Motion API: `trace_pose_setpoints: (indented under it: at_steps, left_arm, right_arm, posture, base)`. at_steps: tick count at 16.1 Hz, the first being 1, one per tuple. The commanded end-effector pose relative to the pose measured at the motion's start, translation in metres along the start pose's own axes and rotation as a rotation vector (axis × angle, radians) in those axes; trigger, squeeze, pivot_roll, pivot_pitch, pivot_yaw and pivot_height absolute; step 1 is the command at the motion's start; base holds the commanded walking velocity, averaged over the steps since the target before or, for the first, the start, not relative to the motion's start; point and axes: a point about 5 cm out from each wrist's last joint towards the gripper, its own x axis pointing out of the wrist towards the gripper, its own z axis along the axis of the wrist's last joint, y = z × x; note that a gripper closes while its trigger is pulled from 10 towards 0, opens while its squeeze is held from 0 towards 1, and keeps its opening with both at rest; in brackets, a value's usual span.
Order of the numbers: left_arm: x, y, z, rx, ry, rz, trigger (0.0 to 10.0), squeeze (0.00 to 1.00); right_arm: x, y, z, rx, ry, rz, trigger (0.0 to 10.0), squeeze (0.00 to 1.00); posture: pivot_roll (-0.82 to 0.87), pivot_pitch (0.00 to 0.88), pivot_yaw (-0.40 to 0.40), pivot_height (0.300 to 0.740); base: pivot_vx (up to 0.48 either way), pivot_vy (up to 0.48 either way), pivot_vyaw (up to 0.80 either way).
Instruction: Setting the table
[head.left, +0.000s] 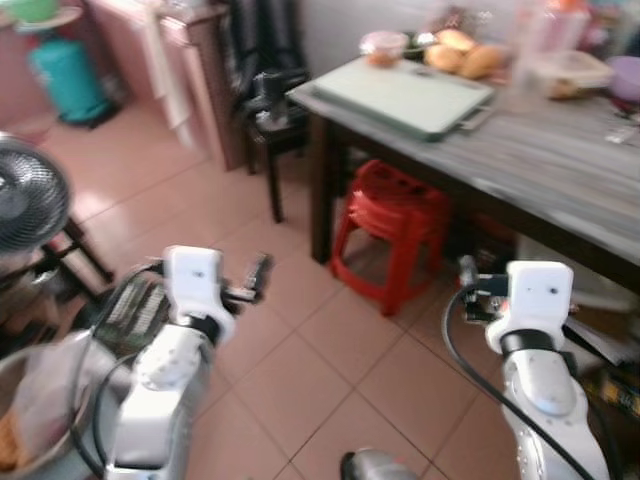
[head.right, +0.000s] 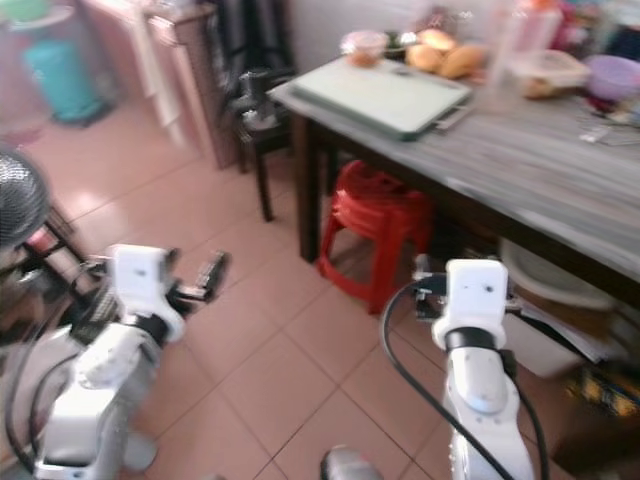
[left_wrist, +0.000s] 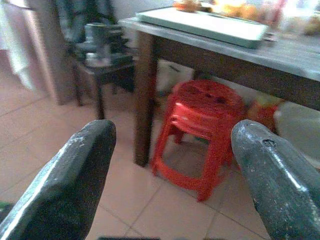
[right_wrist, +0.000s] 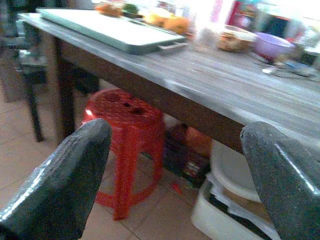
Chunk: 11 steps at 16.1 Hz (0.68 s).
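Observation:
A dark-legged table with a grey wood top (head.left: 560, 170) stands ahead on the right. On it lie a pale green tray (head.left: 405, 95), a small lidded bowl (head.left: 383, 47), orange-brown food (head.left: 465, 55), a clear container (head.left: 565, 72) and a purple bowl (head.right: 612, 75). My left gripper (head.left: 258, 272) is held out just above table height over the tiled floor, well short of the table, open and empty. My right gripper (head.left: 467, 272) is just above the height of the table's top, a little in front of its edge. In the right wrist view it (right_wrist: 175, 130) is open with nothing between its fingers.
Stacked red stools (head.left: 395, 230) sit under the table's near corner, and a white tub (right_wrist: 235, 170) lies under it further right. A dark side stand (head.left: 275, 125), a teal gas cylinder (head.left: 68, 75) and a fan (head.left: 25, 200) stand to the left. Open tiled floor lies between.

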Motion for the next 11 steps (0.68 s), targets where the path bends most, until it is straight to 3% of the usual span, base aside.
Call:
trace_pose_setpoints:
  at_steps: [1, 11]
  left_arm:
    - [-0.0023, 0.0074, 0.0032, 0.024, -0.013, 0.03, 10.0, 0.0]
    - [0.0017, 0.0109, 0.0097, 0.019, -0.039, 0.045, 10.0, 0.0]
  right_arm:
    - [-0.0013, 0.0037, 0.0023, 0.01, -0.011, 0.016, 10.0, 0.0]
    - [-0.001, 0.0059, 0.0033, 0.022, -0.012, 0.02, 10.0, 0.0]
  posture:
    - [-0.04, 0.0, 0.027, 0.74]
    - [-0.04, 0.0, 0.025, 0.74]
  base:
    - [0.0, 0.0, -0.8]
    - [0.0, 0.0, -0.8]
